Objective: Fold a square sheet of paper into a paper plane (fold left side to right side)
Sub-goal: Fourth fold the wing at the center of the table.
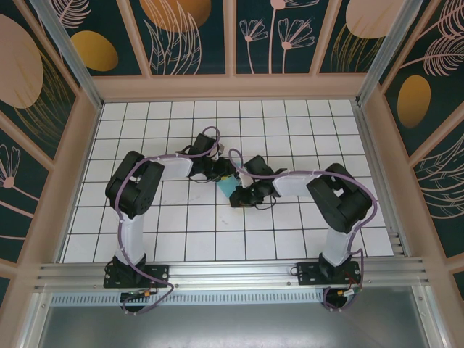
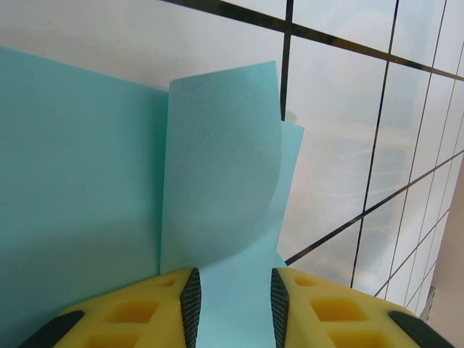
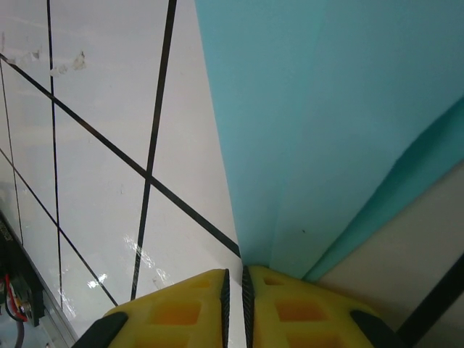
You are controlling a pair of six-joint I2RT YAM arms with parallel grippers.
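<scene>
Right gripper [image 3: 235, 277] nearly shut beside turquoise paper [image 3: 326, 109]; left gripper [image 2: 233, 283] spread astride it.

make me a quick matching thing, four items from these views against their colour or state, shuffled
Things:
1 left gripper
2 right gripper
3 paper sheet
4 grid lines

Colour or state:
a black
b turquoise, one flap curling up
c jaws nearly shut, paper beside them
d jaws apart, paper lying between them

Pairs: 1-d, 2-c, 3-b, 4-a
</scene>
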